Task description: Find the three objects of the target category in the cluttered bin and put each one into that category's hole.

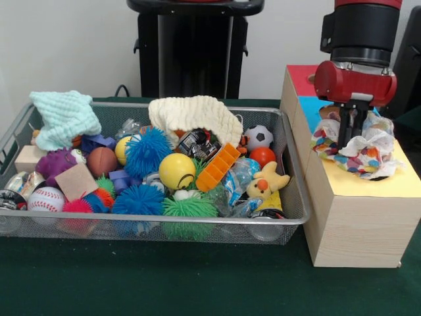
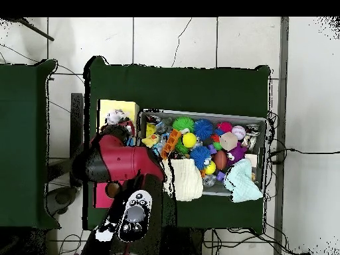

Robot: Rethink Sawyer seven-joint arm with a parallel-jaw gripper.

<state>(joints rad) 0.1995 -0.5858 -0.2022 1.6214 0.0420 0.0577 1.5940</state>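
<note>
The wire mesh bin (image 1: 293, 217) (image 2: 212, 113) is heaped with toys. To its right stands the yellow-topped box (image 1: 402, 183) (image 2: 106, 106). The polka-dot bag (image 1: 375, 155) (image 2: 117, 117) lies crumpled on that yellow top, bunched around my gripper (image 1: 352, 141). The gripper points down at a slant into the bag, its fingers close together on the plastic. The hole is hidden under the bag. No plain white bag shows in the bin. In the overhead view the red arm covers the gripper.
The blue-topped box (image 1: 308, 105) and the red-topped box (image 1: 301, 78) stand behind the yellow one. In the bin are a cream knitted cloth (image 1: 194, 112), a mint cloth (image 1: 66, 115), a yellow ball (image 1: 176, 171), spiky balls, a baseball and a soccer ball.
</note>
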